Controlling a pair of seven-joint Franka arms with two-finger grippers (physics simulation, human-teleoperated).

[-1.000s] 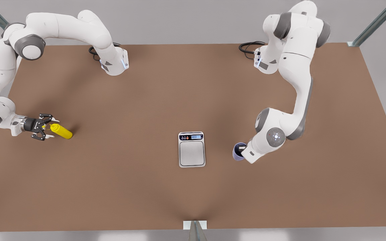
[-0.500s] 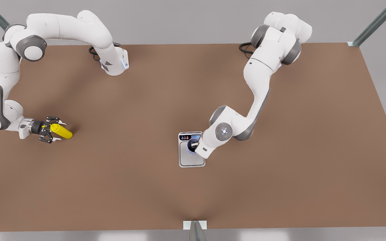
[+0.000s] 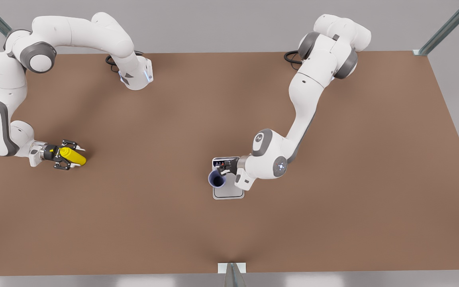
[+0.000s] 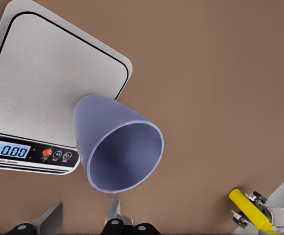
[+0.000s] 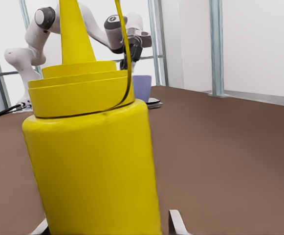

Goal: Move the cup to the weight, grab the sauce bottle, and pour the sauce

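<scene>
The lavender-blue cup (image 3: 216, 179) (image 4: 122, 152) stands on the weight (image 3: 231, 191) (image 4: 44, 73), near the corner beside its black control strip. My left gripper (image 3: 224, 169) (image 4: 82, 215) is just behind the cup. It is open, and the cup sits apart from its fingers (image 4: 113, 211). At the front view's left, the yellow sauce bottle (image 3: 76, 158) (image 5: 93, 156) stands upright on the table. My right gripper (image 3: 76, 157) (image 5: 108, 224) is open and straddles the bottle low on its body. A small gap shows beside one finger (image 5: 178, 221).
The brown table (image 3: 153, 223) spreads wide around both spots. The arm bases (image 3: 136, 75) stand at the far edge with black cables. Metal frame posts (image 3: 232, 275) stand at the table's corners and at the middle of its near edge. The weight's display reads 0.00.
My left arm carried the cup from the front view's right onto the weight, then opened and drew back a little. My right gripper slid forward around the sauce bottle.
</scene>
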